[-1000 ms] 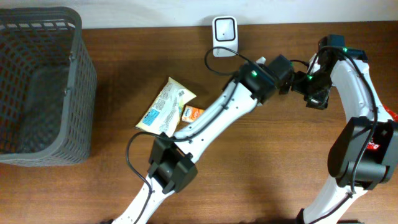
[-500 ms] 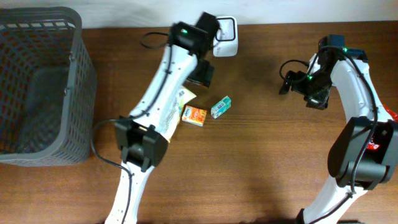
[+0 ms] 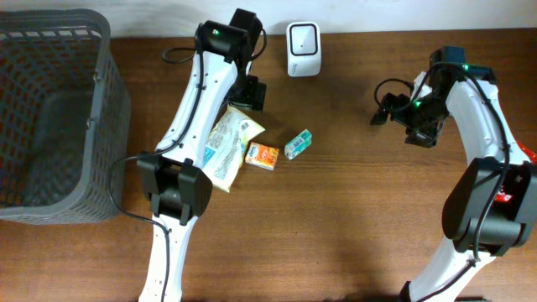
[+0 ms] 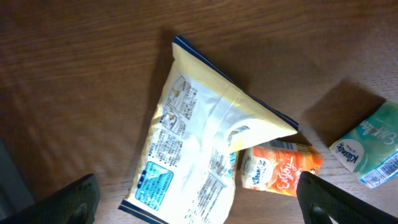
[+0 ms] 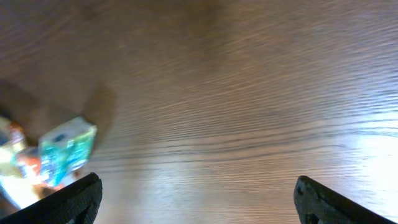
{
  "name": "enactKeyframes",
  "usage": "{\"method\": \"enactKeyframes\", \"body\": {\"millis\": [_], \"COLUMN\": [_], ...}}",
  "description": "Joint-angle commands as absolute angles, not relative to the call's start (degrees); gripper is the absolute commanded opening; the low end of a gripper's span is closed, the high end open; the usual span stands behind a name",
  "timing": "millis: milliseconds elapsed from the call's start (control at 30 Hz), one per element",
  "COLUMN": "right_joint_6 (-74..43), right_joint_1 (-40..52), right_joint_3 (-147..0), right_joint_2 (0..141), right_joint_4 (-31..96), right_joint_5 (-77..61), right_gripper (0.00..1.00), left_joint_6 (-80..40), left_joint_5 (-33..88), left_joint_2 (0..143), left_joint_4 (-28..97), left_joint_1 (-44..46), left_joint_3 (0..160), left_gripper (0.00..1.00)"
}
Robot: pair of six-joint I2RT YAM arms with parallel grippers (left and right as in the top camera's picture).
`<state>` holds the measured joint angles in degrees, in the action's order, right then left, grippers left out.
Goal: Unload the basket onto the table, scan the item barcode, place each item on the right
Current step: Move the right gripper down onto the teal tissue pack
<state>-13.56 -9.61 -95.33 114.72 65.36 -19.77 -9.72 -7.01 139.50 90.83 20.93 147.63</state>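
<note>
Left gripper (image 3: 249,92) and right gripper (image 3: 386,109) stand wide, empty; yellow pouch (image 3: 225,144) lies at the left's six o'clock, so advise an edge grip, barcode clear for the scanner (image 3: 303,49).

The wooden desk (image 3: 352,218) is carrying a basket (image 3: 109,101), a scanner (image 3: 302,49), and a pouch (image 3: 225,147), orange packet (image 3: 264,156) and teal pack (image 3: 298,143) lying close together
</note>
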Motion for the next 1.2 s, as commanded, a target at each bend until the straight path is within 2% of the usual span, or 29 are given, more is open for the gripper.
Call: {"method": "enactKeyframes", "body": {"millis": [0, 100, 233, 267, 300, 333, 367, 400, 467, 500, 633, 667, 800, 967, 1167], "right_joint_6": [-14.06, -14.04, -14.04, -14.04, -14.04, -14.04, -14.15, -15.97, -21.98, -23.4, -30.17, -32.32, -38.26, -44.71, -50.02], "right_joint_1": [-9.39, -9.26, -6.98, -5.76, -5.15, -4.27, -3.53, -2.94, -0.95, 0.3, 6.2, 8.45, 14.52, 18.83, 19.59], "right_joint_3": [-95.42, -95.42, -95.42, -95.42, -95.42, -95.42, -95.42, -95.42, -95.42, -95.42, -95.42, -95.42, -95.39, -95.37, -95.13], "right_joint_2": [114.76, 114.76, 114.76, 114.76, 114.76, 114.76, 114.76, 114.76, 114.76, 114.76, 114.76, 114.78, 114.91, 115.59, 119.24], "right_joint_4": [62.5, 61.45, 58.76, 57.19, 56.55, 56.05, 54.76, 53.34, 50.98, 49.56, 46.96, 46.39, 44.71, 42.98, 42.54], "right_joint_5": [-27.66, -34.02, -35.18, -36.12, -36.58, -37.47, -38.96, -40.16, -40.23, -39.55, -28.67, -25.02, -16.29, -12.82, -13.5], "right_gripper": [0.98, 0.98, 0.98, 0.98, 0.99, 0.93, 0.64, 0.52, 0.51, 0.46, 0.22, 0.19, 0.2, 0.19, 0.12], "left_joint_6": [-9.82, -9.8, -9.78, -9.78, -9.8, -9.8, -9.8, -9.82, -9.82, -9.82, -9.85, -9.93, -17.39, -17.56, -17.56], "left_joint_5": [-6.15, -3.97, -0.64, -0.64, -0.78, -0.84, -0.84, -1.08, -2.37, -3.27, -4.86, -5.8, -14.11, -14.9, -14.85], "left_joint_2": [142.58, 143.61, 143.68, 143.68, 143.68, 143.68, 143.68, 143.68, 143.68, 143.68, 143.68, 143.68, 143.68, 143.68, 143.68], "left_joint_4": [91.0, 91.44, 90.78, 90.7, 90.65, 90.5, 90.19, 89.84, 89.08, 88.77, 88.58, 88.6, 89.73, 89.89, 90.76], "left_joint_1": [20.82, 20.82, 20.84, 20.84, 20.84, 20.84, 20.82, 20.82, 20.82, 20.82, 20.82, 20.82, 20.82, 20.75, 19.16], "left_joint_3": [147.02, 147.02, 147.02, 147.02, 147.02, 147.02, 147.02, 147.02, 147.02, 147.02, 147.02, 147.02, 147.02, 147.02, 147.02], "left_gripper": [0.99, 0.99, 1.0, 0.93, 0.92, 0.9, 0.89, 0.89, 0.91, 0.98, 1.0, 0.99, 0.99, 0.99, 0.99]}}
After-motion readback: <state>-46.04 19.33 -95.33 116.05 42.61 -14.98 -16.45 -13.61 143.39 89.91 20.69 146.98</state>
